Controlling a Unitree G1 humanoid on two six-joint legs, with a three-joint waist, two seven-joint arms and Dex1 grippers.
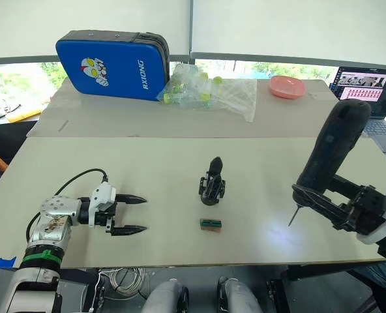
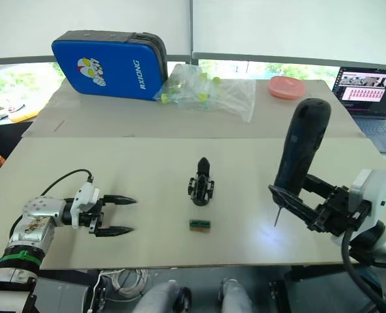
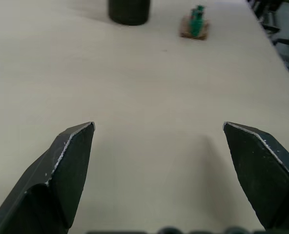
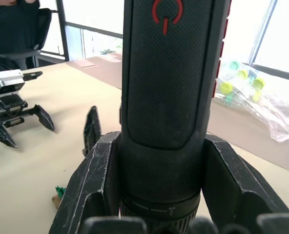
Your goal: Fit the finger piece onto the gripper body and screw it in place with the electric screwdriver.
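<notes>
Item: gripper body (image 1: 212, 184). We find it at mid-table, standing with a black pointed finger rising from its top. Whether that is the finger piece already seated, or a loose one lies elsewhere, we cannot tell. We judge the body rigid, light and easily tipped or skidded on the smooth table (image 1: 147, 169); the best hold looks to be across its chunky lower block, clear of the pointed tip.

Item: small green-and-brown block (image 1: 210, 224). It lies just near of the body, apart from it.

Item: screwdriver (image 1: 328, 151). We hold it in the right gripper (image 1: 323, 205), whose fingers are clamped around the lower barrel. It leans, rounded end up, the thin bit angled down toward the table, right of the body and well apart from it. The textured barrel looks grippy and stiff; top-heavy, we judge, so a low hold suits.

Item: left gripper (image 1: 129, 214). It sits at the near left, low over the table, reaching right toward the body from well apart, fingers spread with nothing between them.

Far table: blue case (image 1: 111, 64), bag of tubes (image 1: 209, 91), pink bowl (image 1: 287, 86), laptop (image 1: 369, 88).
</notes>
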